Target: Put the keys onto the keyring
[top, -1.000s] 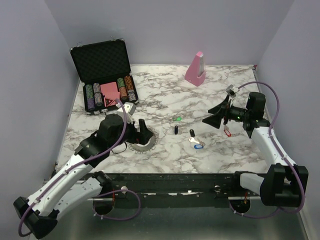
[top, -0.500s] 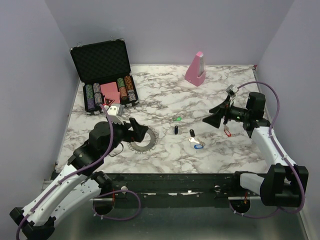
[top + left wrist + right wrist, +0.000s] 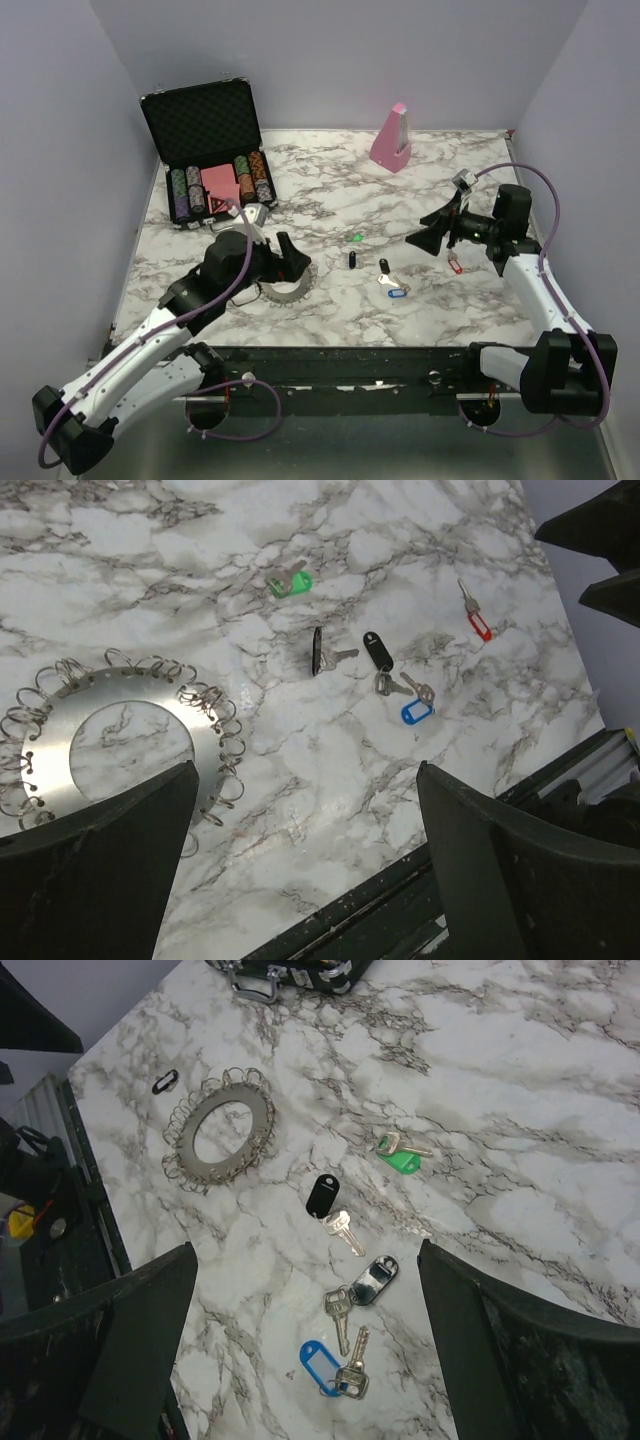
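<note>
At the far left an open black case [image 3: 205,125] holds rows of chips, with no print on it clear enough to read. Nearer, the left gripper [image 3: 305,780] hangs over the marble table [image 3: 330,180], its fingers wide apart and holding nothing. The keyring [image 3: 50,750] lies flat on the table beneath it, and in the wrist view the left finger hides part of it.

The keys [image 3: 345,1235] lie apart from the keyring, toward the middle of the table. A green key [image 3: 290,582] is farthest back. Next comes a black key [image 3: 318,652] on edge, with a second black key [image 3: 377,650] just beside it. A blue key [image 3: 416,712] is nearest the front. The tags are too small to read.

A pink block [image 3: 392,137] stands at the back. The right gripper [image 3: 305,1255] is spread wide and empty, with a red key [image 3: 478,623] on the table just beside it.
</note>
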`<state>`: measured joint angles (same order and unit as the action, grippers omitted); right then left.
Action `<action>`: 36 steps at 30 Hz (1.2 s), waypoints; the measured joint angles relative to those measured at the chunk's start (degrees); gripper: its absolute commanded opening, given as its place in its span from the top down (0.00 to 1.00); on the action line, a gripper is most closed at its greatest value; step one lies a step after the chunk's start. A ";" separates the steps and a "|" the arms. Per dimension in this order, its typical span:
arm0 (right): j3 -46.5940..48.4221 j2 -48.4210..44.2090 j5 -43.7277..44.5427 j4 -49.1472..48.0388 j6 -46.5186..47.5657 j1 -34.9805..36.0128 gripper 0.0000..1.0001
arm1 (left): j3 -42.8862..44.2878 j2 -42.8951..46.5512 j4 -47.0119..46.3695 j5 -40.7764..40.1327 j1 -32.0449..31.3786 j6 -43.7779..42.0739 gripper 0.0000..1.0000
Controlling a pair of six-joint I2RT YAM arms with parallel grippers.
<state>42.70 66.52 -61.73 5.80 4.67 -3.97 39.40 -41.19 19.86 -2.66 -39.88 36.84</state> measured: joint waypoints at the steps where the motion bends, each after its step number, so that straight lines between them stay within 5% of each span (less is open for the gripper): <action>1: 0.00 -0.09 0.00 0.02 0.04 0.00 0.00 | 0.22 -0.87 0.02 0.52 0.00 0.22 0.01; 19: 0.00 -0.22 0.87 0.79 1.51 0.00 0.00 | 13.18 -27.65 7.96 -1.22 -3.13 -3.41 0.16; 27: 0.00 -0.17 0.76 2.19 4.57 0.00 0.02 | 14.05 -29.14 8.57 -0.74 -2.78 -7.61 0.16; 36: 1.29 2.34 0.66 9.51 13.11 1.03 0.05 | 3.45 -21.94 -7.43 18.84 9.27 -2.10 0.19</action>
<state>43.99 68.86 -61.08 15.31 17.78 -2.94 42.85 -63.13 12.43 16.19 -30.61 34.74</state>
